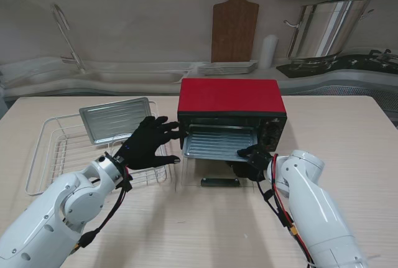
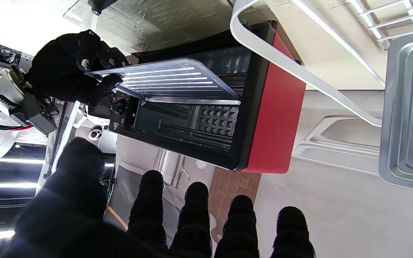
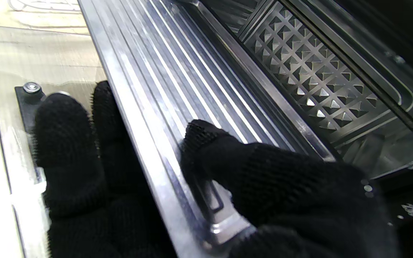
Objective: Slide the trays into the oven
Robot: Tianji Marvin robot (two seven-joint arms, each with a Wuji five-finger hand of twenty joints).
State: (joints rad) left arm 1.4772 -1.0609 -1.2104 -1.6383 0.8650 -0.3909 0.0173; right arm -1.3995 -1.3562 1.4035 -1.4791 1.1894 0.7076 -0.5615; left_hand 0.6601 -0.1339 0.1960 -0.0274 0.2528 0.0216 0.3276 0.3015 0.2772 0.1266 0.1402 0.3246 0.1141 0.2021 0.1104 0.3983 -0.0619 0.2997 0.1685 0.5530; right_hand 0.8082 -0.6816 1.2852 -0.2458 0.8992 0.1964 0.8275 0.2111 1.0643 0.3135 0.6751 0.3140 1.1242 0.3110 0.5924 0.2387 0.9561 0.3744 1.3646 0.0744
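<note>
The red oven (image 1: 231, 97) stands mid-table with its glass door (image 1: 211, 175) folded down toward me. A ribbed metal tray (image 1: 217, 143) sits partway in the oven mouth, its near edge sticking out. My right hand (image 1: 252, 159) is shut on that tray's near right corner, thumb (image 3: 228, 154) on top of the tray (image 3: 149, 71) and fingers (image 3: 66, 143) beneath. My left hand (image 1: 148, 143) is open with its fingers spread, fingertips at the oven's left front edge, holding nothing. A second tray (image 1: 117, 119) lies in the wire rack (image 1: 43, 156) on the left.
The door's dark handle (image 1: 219, 182) lies nearest me on the table. Behind the oven are a wooden cutting board (image 1: 234, 22), a ridged sink drainboard, a steel pot (image 1: 323, 28) and a tap (image 1: 65, 35). The rack's wire rim (image 2: 299, 68) runs close to the oven's left side.
</note>
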